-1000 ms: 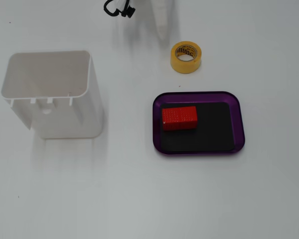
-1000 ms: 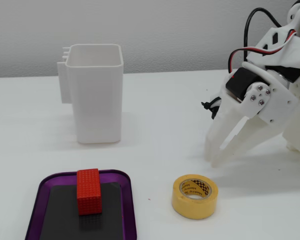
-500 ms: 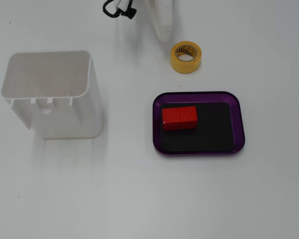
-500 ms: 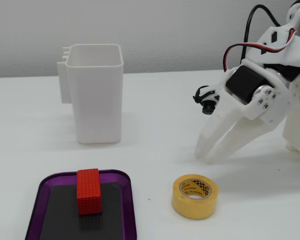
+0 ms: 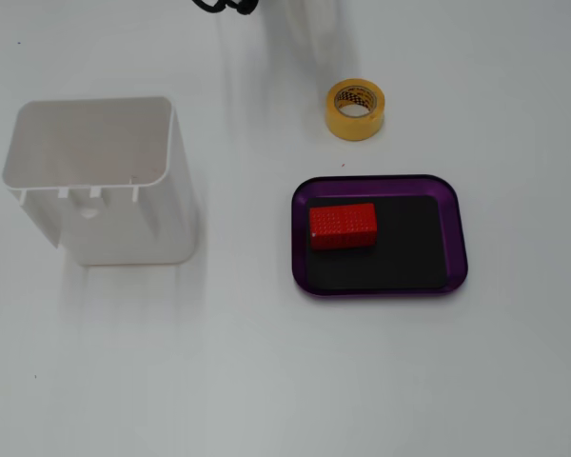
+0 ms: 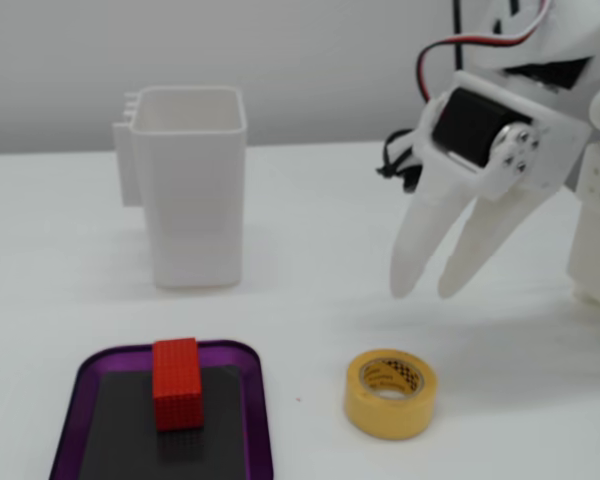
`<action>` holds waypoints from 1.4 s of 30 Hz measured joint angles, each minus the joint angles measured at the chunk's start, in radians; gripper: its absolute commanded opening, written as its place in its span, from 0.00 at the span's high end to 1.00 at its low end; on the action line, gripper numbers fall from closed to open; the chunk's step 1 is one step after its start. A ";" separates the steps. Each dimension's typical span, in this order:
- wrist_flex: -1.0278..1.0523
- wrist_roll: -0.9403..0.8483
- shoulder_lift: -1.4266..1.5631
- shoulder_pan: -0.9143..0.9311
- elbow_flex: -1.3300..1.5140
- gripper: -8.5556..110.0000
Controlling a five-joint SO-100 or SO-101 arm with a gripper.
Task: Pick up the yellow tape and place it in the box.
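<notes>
Closest to me in the low fixed view, the shallow rectangular tray with the glossy purple rim [image 6: 72, 408] sits on the white desk [image 6: 310, 330] at the front left, its black floor showing. A red rectangular block with a dimpled surface [image 6: 176, 383] lies inside it, toward the tray's far end in this view; from above, the same block [image 5: 343, 226] rests in the left half of the tray [image 5: 457, 228], and the right half of the floor is bare.

Just to the right of the tray, on the bare desk and clearly outside the rim, lies the small roll of yellow tape with a cardboard-coloured core and dark print [image 6: 390, 393]. It lies flat, its hole facing up. In the view from above the roll [image 5: 354, 109] is beyond the tray's top edge, near it but not touching.

Above and a little behind the tape hangs the white plastic gripper [image 6: 427, 284], its two long fingers [image 6: 412, 262] pointing downward with a narrow gap between the tips, so slightly apart and clamped on nothing. They are off the desk and apart from the roll. A red and black cable loops over the arm's white body.

Farther back on the left stands the tall white plastic container [image 6: 192, 198], upright and open at the top, well apart from the tape.
</notes>
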 measured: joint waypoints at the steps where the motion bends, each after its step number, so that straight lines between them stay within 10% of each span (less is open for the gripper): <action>1: 0.005 0.000 -0.060 -0.003 -0.032 0.81; 42: -0.152 0.052 -0.370 -0.187 -0.084 0.81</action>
